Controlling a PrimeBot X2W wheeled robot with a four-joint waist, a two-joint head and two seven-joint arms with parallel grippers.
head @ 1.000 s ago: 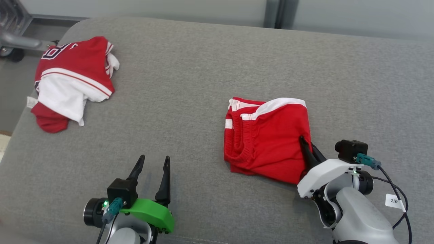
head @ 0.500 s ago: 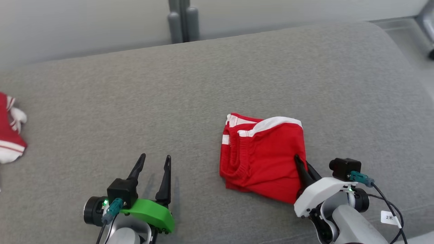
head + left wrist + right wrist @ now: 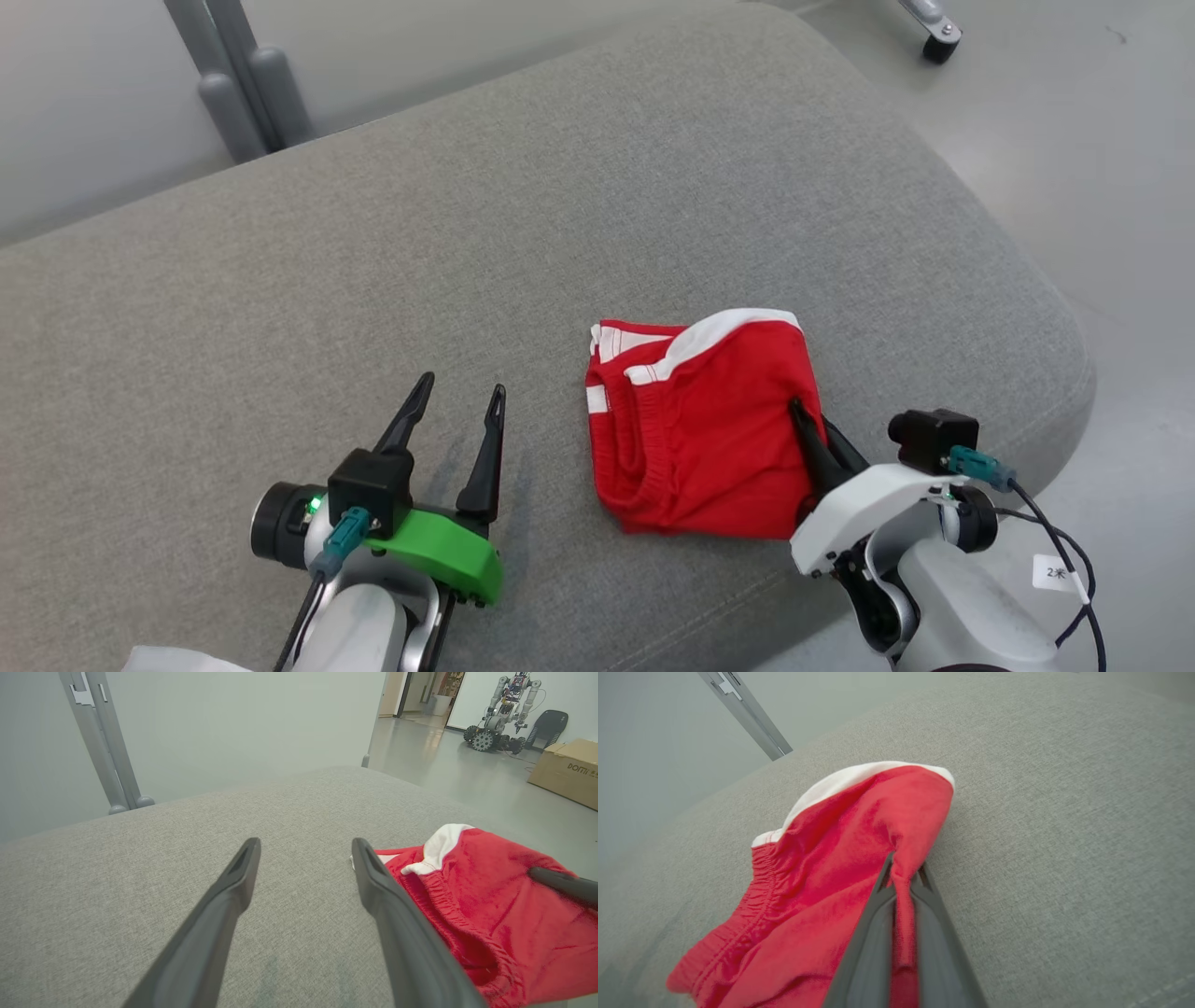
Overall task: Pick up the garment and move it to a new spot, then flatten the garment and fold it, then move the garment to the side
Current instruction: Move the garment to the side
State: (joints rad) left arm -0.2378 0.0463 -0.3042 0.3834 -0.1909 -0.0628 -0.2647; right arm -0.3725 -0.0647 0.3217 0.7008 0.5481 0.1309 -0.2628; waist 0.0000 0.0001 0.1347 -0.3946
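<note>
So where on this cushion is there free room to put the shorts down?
The widest bare stretch of the grey cushion lies beyond the open left gripper, left of the red shorts. A narrower strip runs between the shorts and the cushion's rounded right edge. It is crowded where the right gripper pinches the shorts.

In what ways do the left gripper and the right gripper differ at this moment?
The left gripper is open and empty; the right gripper is shut on a fold of the red shorts. The left gripper has a green base; the right gripper has a white one. Both have two long dark fingers.
</note>
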